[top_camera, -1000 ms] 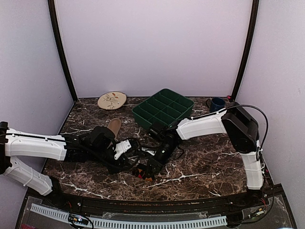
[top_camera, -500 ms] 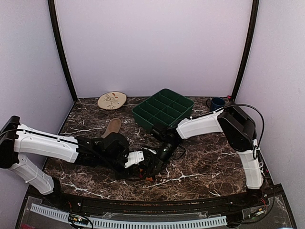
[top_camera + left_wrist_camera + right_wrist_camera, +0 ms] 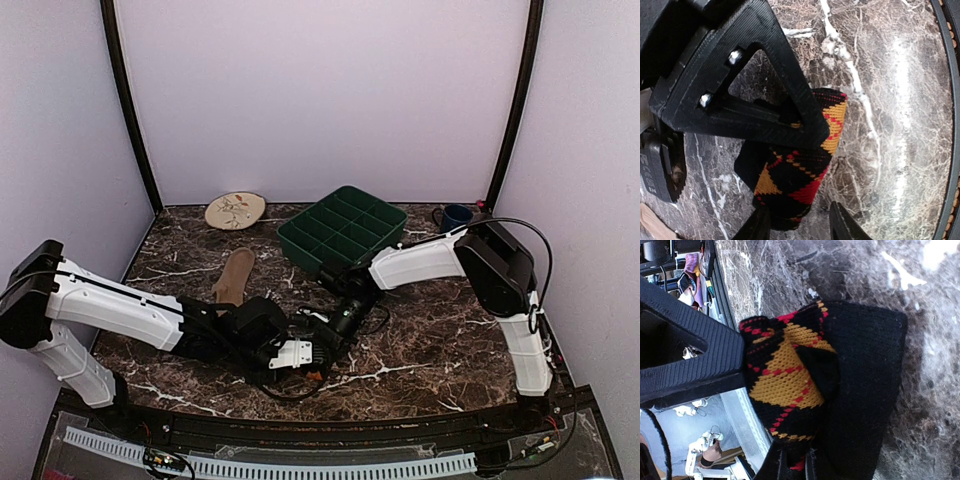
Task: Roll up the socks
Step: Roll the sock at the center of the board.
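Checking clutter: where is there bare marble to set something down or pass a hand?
Bare marble lies in front of the right forearm, between the blue mug and the front edge, and between the tan sock and the left wall. Crowded front centre: left arm meets it at the argyle sock.

Setup's basically a booth. Pale lavender walls [image 3: 320, 90] on three sides, plain, flat even lighting with no hard shadows. Two black posts run up the back corners, one at 11 o'clock [image 3: 125, 100] and one at 1 o'clock [image 3: 515, 100]. The tabletop [image 3: 430, 350] is dark brown marble with white veins all over; it picks up a soft glare in the close-up views. Down at 6 o'clock a black rail [image 3: 330, 432] edges the table, with a white slotted strip [image 3: 270, 466] just below it.
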`<state>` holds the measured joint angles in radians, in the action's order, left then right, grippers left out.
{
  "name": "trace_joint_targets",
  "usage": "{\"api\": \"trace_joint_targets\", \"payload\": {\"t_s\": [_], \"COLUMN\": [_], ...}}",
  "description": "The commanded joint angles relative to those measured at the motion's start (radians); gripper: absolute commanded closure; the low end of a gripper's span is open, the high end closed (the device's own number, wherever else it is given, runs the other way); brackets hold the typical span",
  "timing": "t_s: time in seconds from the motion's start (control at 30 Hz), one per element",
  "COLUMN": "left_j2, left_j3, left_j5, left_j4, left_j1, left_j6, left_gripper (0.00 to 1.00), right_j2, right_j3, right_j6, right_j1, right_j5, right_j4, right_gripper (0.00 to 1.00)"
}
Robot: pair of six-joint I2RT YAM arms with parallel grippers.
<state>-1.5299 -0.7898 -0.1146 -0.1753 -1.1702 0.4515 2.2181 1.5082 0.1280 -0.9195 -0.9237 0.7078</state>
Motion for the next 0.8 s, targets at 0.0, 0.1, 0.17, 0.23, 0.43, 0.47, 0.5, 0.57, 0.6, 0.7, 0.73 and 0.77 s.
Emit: {"api": "trace_joint_targets", "payload": {"t_s": [0.0,0.1,0.17,0.23,0.43,0.47,0.5,0.57,0.6,0.7,0.73,0.77], "left_j2": [-0.011,-0.004,-0.003,0.004,-0.007,-0.010,-0.011,-0.018,-0.025,-0.044,-0.051,-0.059], "left_j3": [-0.033,-0.034,-0.036,-0.036,-0.043,-0.042,-0.040,-0.041,-0.043,-0.047,-0.049,-0.052], "left_j5": [-0.060,-0.074,-0.071,-0.064,-0.030,-0.025,-0.022,-0.018,-0.017,-0.019,-0.018,-0.017], "left_j4": [0.008,0.032,0.036,0.041,0.008,0.007,0.006,0.008,0.006,0.013,0.011,0.012], "left_j1": [-0.007,-0.012,-0.015,-0.021,-0.027,-0.028,-0.028,-0.029,-0.028,-0.028,-0.027,-0.028], "left_j6": [0.059,0.076,0.085,0.093,0.105,0.106,0.104,0.105,0.104,0.104,0.104,0.105], "left_gripper": [0.56,0.56,0.56,0.56,0.56,0.56,0.56,0.56,0.57,0.57,0.57,0.57], "right_j2": [0.037,0.040,0.046,0.051,0.057,0.057,0.058,0.059,0.058,0.058,0.058,0.057], "right_j3": [0.018,0.030,0.040,0.051,0.066,0.067,0.067,0.067,0.067,0.067,0.067,0.066], "right_j6": [0.004,0.000,-0.003,-0.007,-0.007,-0.007,-0.006,-0.003,-0.003,-0.005,-0.005,-0.005], "right_j1": [0.008,0.008,0.008,0.008,0.008,0.008,0.008,0.008,0.008,0.008,0.008,0.008], "right_j5": [0.024,0.025,0.026,0.026,0.020,0.019,0.019,0.016,0.014,0.011,0.010,0.011], "right_j4": [0.055,0.067,0.075,0.083,0.090,0.089,0.088,0.087,0.085,0.086,0.087,0.088], "right_gripper": [1.00,1.00,1.00,1.00,1.00,1.00,1.00,1.00,1.00,1.00,1.00,1.00]}}
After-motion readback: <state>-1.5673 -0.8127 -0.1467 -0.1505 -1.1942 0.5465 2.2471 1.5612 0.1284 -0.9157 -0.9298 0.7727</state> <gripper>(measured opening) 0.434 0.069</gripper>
